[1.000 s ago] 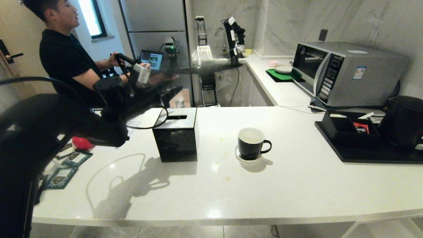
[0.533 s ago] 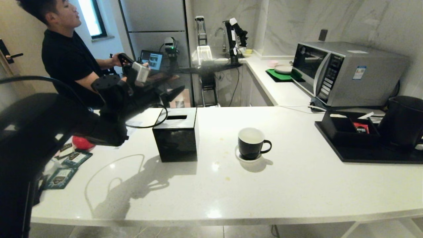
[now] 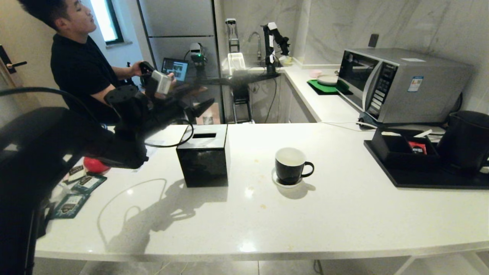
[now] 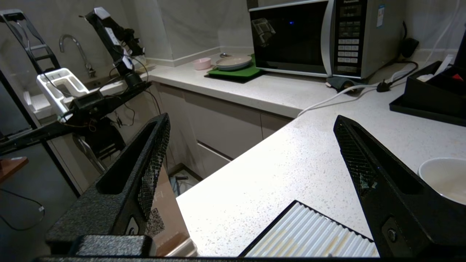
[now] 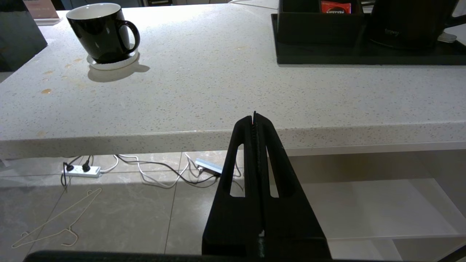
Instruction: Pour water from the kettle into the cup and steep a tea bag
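Left gripper spread wide since before, empty; right gripper pinched together; one cup, one kettle.

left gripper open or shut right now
Open: in the left wrist view the left gripper has its two black fingers standing wide apart, nothing between them.

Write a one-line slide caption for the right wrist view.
Shut right gripper parked at the counter edge, facing the black cup on its saucer and the kettle.
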